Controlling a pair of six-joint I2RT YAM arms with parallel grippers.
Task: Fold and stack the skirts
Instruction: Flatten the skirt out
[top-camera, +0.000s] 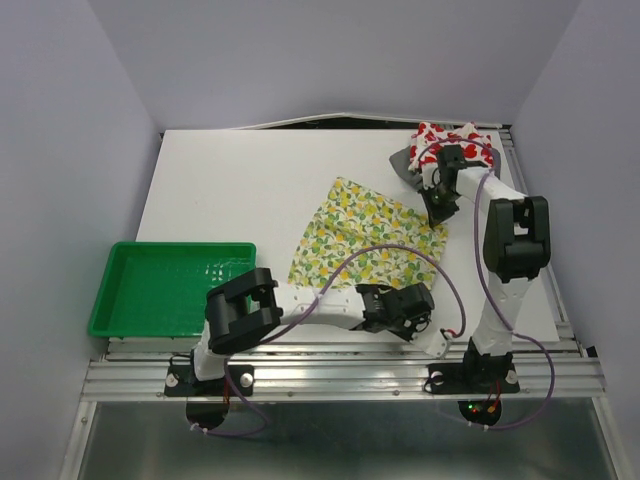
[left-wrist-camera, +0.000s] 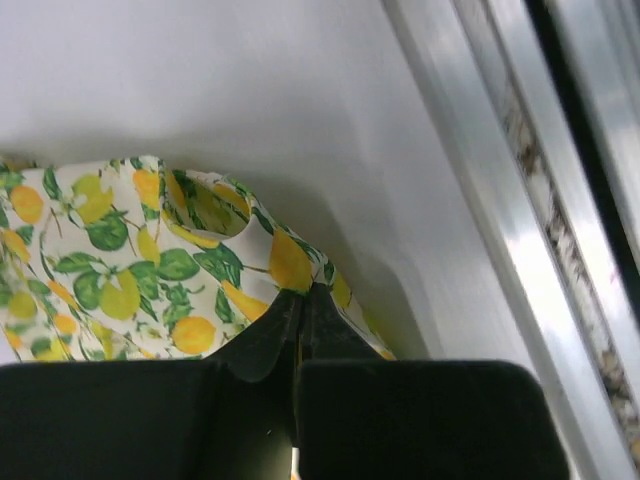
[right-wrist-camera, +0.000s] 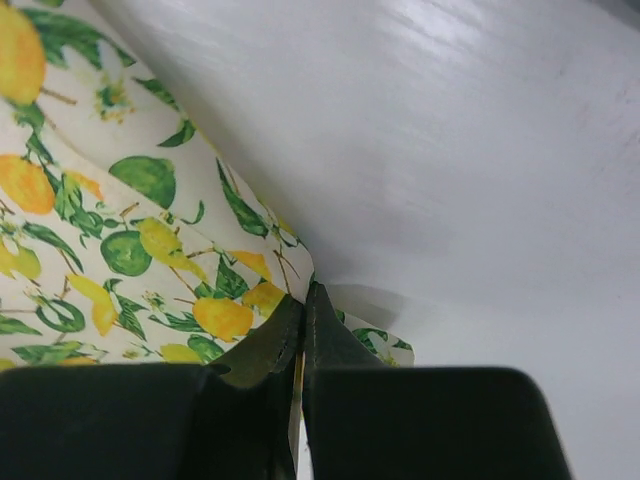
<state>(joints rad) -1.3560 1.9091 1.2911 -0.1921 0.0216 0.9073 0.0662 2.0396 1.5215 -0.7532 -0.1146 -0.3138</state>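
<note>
The lemon skirt (top-camera: 365, 235) lies spread flat on the white table, partly folded. My left gripper (top-camera: 423, 295) is shut on its near right corner; the left wrist view shows the jaws closed (left-wrist-camera: 303, 292) on the cloth's edge (left-wrist-camera: 120, 260). My right gripper (top-camera: 436, 214) is shut on its far right corner; the right wrist view shows the jaws closed (right-wrist-camera: 305, 295) on the hem (right-wrist-camera: 120, 220). The red-print skirt (top-camera: 455, 138) lies crumpled at the back right on top of the grey skirt (top-camera: 404, 160), behind the right arm.
A green plastic tray (top-camera: 170, 290) stands at the near left. The aluminium frame rail (top-camera: 340, 375) (left-wrist-camera: 520, 200) runs along the near table edge and shows close beside my left gripper. Another rail (top-camera: 535, 230) runs along the right edge.
</note>
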